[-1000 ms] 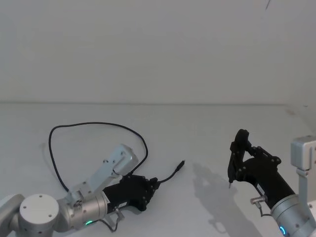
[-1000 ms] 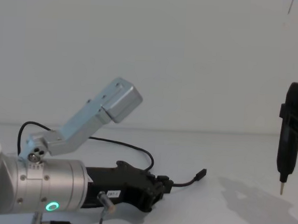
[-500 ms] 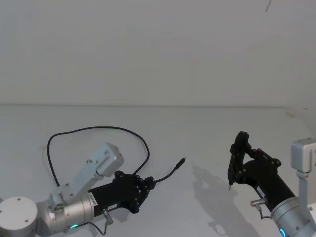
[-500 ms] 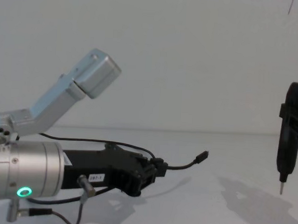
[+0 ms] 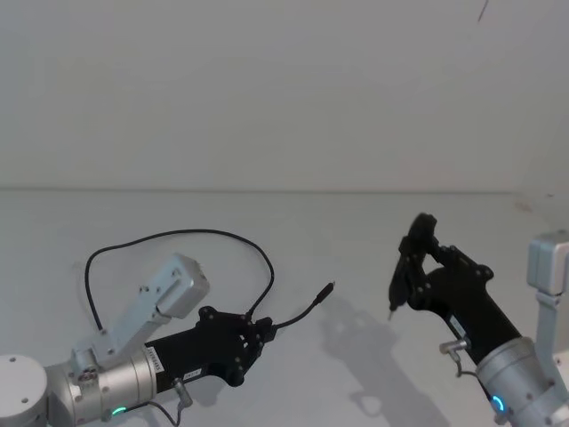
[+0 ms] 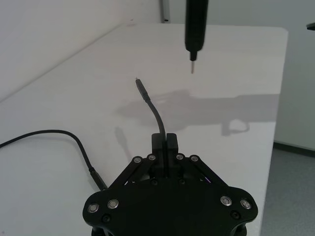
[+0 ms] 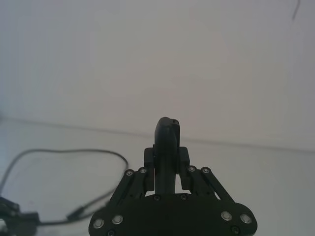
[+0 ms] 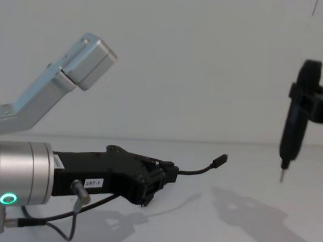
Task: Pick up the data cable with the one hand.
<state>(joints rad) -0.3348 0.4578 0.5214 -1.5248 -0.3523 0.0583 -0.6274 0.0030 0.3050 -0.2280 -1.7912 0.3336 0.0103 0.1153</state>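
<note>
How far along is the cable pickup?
Done: left tool is shut on the cable near its plug. In hand: that end is off the table. Left: the far loop lies on the table. Right tool hangs aside, holding a black electric screwdriver.

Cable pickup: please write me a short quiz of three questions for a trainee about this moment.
1. The left tool is: A. open, beside the cable; B. shut on the cable; C. resting apart from it.
2. True or false: the cable's plug lies flat on the table.
3. Fill in: the right tool hangs ___ the table, apart from the cable.
Key: 1 B; 2 false, the plug is raised; 3 above.
</note>
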